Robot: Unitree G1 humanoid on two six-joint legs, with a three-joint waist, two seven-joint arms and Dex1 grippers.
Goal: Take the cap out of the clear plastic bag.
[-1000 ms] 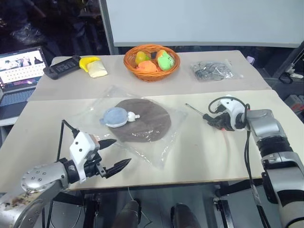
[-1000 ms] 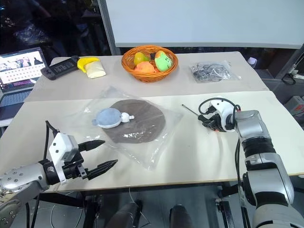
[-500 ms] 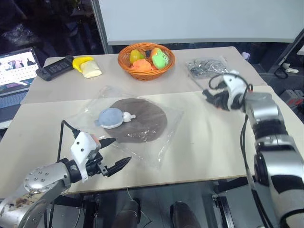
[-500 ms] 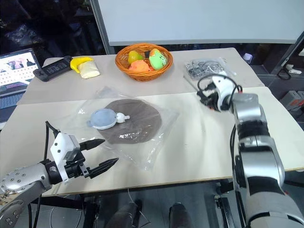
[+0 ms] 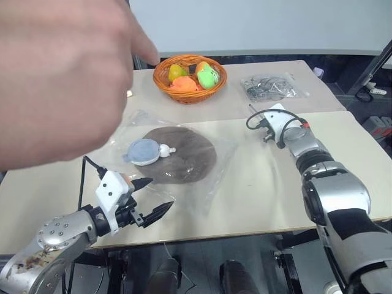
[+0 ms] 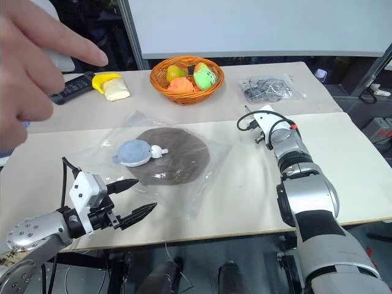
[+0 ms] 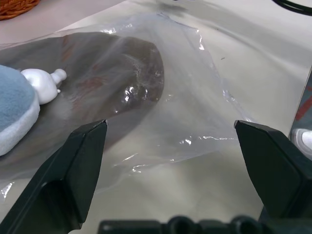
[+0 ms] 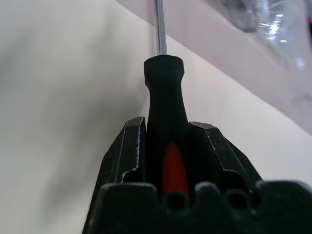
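Note:
The dark brown cap (image 5: pixel 190 158) lies flat inside the clear plastic bag (image 5: pixel 222 164) in the middle of the near table. A fuzzy blue-grey lump (image 5: pixel 144 151) rests over the cap's left side. My left gripper (image 5: pixel 160 193) hovers open at the bag's near left corner, its fingers (image 7: pixel 83 161) spread wide over the plastic. To the right of the bag, my right gripper (image 8: pixel 168 129) is shut on a black screwdriver handle (image 8: pixel 165 92). The metal shaft (image 5: pixel 252 109) points toward the far table.
A person's hand (image 5: pixel 61 79) looms large at the upper left. On the far table stand an orange fruit basket (image 5: pixel 191 97) and a small clear bag of metal parts (image 5: pixel 269 87). A yellow item (image 6: pixel 108 79) and a black remote (image 6: pixel 68 93) lie at the far left.
My right gripper has carried the screwdriver away from me and slightly left, turning it to point forward. A person's hand has come in at the upper left. My left gripper stays put.

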